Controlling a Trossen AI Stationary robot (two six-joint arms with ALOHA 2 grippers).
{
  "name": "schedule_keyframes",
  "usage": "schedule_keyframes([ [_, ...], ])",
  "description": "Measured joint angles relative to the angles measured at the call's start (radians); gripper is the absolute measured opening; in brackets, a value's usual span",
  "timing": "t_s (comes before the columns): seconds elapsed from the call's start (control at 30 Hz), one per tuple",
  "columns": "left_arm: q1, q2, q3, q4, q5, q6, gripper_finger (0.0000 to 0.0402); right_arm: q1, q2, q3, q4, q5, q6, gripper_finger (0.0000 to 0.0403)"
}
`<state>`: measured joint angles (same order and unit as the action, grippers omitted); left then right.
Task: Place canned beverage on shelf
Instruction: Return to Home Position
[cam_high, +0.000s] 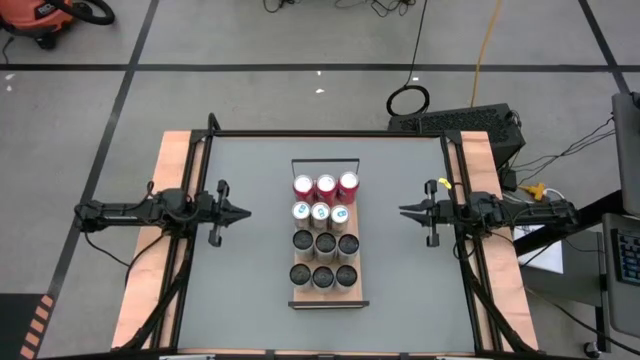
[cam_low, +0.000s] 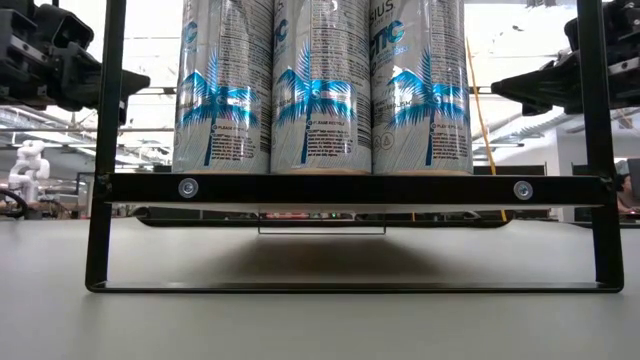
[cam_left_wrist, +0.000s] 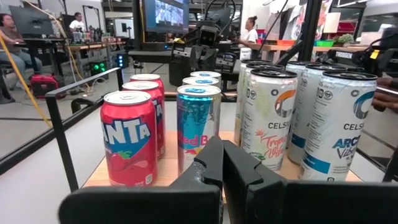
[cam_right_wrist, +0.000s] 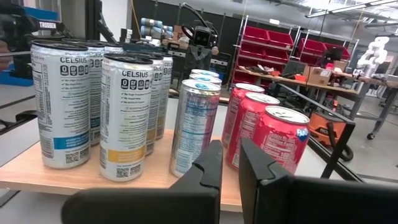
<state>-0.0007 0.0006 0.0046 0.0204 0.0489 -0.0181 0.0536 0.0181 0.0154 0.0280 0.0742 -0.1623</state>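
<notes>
The shelf (cam_high: 327, 298) was seen at the centre of the high view, on the grey counter (cam_high: 255, 290), fully stocked. Three red cans (cam_high: 326, 187) were set nearest the wire rail (cam_high: 325, 161) at the top. The three white-blue cans (cam_high: 321, 212) were lined up in a row just below them, and six taller cans (cam_high: 324, 260) were ranged in two rows toward the bottom.

The left end effector (cam_high: 243, 212) was held at mid-left and the right end effector (cam_high: 403, 210) at mid-right. Each was well apart from the shelf, clenched and empty (each wrist view showed the fingers drawn together with nothing between them).

The placing was judged complete, with only the return to rest in hand. That move was best made outward, toward the frame's sides, so that no can was brushed. The tall cans, likely the easiest tipped, were to be given the widest berth.
</notes>
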Motion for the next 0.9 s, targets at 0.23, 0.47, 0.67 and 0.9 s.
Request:
schedule_keyframes([
  [0.23, -0.032, 0.000, 0.000, 0.010, 0.051, -0.027, 0.0001, 0.000, 0.000, 0.000, 0.000, 0.001, 0.053, 0.0000],
  [0.47, -0.054, 0.000, 0.000, 0.010, 0.048, -0.021, 0.0000, 0.000, 0.000, 0.000, 0.002, 0.002, 0.046, 0.0000],
  [0.67, -0.054, 0.000, 0.000, 0.009, 0.047, 0.024, 0.0000, 0.000, 0.000, 0.000, 0.004, 0.002, 0.046, 0.0000],
  [0.9, -0.054, 0.000, 0.000, 0.008, 0.045, 0.000, 0.0000, 0.000, 0.000, 0.000, 0.005, 0.002, 0.046, 0.0000],
])
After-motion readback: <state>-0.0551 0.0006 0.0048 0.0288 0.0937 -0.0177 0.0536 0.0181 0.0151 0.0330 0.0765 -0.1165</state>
